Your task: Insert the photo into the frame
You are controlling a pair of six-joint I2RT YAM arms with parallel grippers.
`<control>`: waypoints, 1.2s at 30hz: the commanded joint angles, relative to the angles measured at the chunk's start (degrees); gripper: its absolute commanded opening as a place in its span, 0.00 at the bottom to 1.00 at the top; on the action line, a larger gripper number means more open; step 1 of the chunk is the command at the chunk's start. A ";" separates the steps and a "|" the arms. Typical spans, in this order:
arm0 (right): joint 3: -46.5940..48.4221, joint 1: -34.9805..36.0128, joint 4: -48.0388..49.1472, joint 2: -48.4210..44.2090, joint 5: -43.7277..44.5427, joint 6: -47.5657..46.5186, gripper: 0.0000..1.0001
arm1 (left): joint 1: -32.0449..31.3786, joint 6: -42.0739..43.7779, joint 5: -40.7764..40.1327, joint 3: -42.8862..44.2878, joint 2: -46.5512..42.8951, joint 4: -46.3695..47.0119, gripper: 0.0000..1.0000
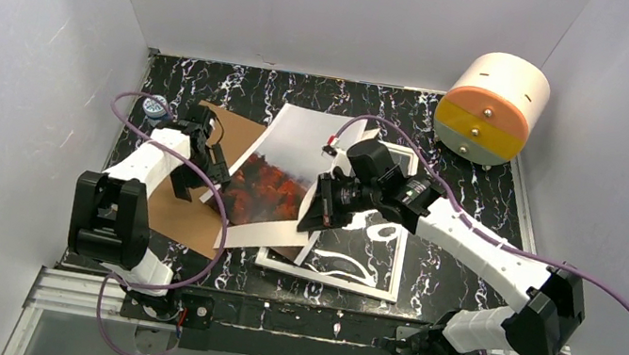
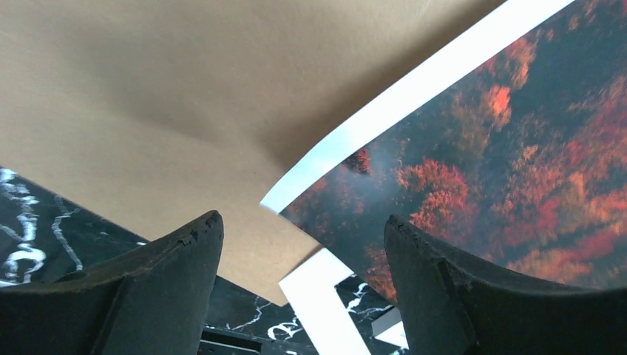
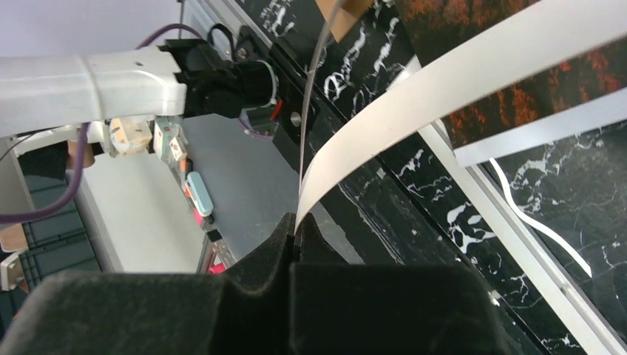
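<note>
The photo [image 1: 277,181], red-orange forest under mist, is lifted and curled over the middle of the table. My right gripper [image 1: 317,211] is shut on its right white edge; the right wrist view shows the jaws [image 3: 297,233] pinching the bent paper [image 3: 444,81]. The frame [image 1: 323,277] lies flat under and to the right of the photo, its white rim [image 3: 510,244] on the marble. My left gripper [image 1: 204,160] is open and empty above the photo's left edge, with the photo's corner [image 2: 503,148] and the frame rim [image 2: 325,310] between its fingers.
The brown backing board [image 1: 192,206] lies on the left under the photo, and fills the upper left of the left wrist view [image 2: 185,96]. A white-and-orange drum [image 1: 491,108] stands at the back right corner. White walls close the table's sides and back.
</note>
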 commanded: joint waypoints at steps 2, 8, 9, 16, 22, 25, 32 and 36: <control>-2.43 -0.48 2.50 0.23 -1.09 0.09 0.01 | 1.00 -0.30 11.28 -6.50 -1.92 5.44 0.78; -4.19 -1.53 3.79 0.54 -0.66 3.40 0.01 | 1.43 -2.77 11.07 -10.75 -4.76 8.67 0.78; -4.44 -1.74 3.84 0.52 -0.43 3.92 0.01 | 1.43 -3.16 10.88 -11.43 -5.26 9.31 0.78; -6.74 -4.33 4.55 -1.37 0.23 8.77 0.01 | 1.43 -10.44 11.58 -16.55 -10.74 13.78 0.71; -7.40 -5.44 5.20 -2.67 0.67 12.38 0.01 | 1.43 -18.32 11.94 -21.65 -17.49 18.00 0.83; -7.43 -5.51 5.27 -2.47 0.22 12.77 0.01 | 1.43 -19.98 12.51 -24.83 -19.62 22.14 0.77; -8.19 -5.59 4.65 -3.28 0.25 13.32 0.01 | 1.43 -17.29 11.07 -26.70 -20.30 28.77 0.67; -8.46 -5.61 4.65 -3.57 0.39 13.75 0.01 | 1.43 -16.67 10.42 -27.50 -20.03 30.81 0.62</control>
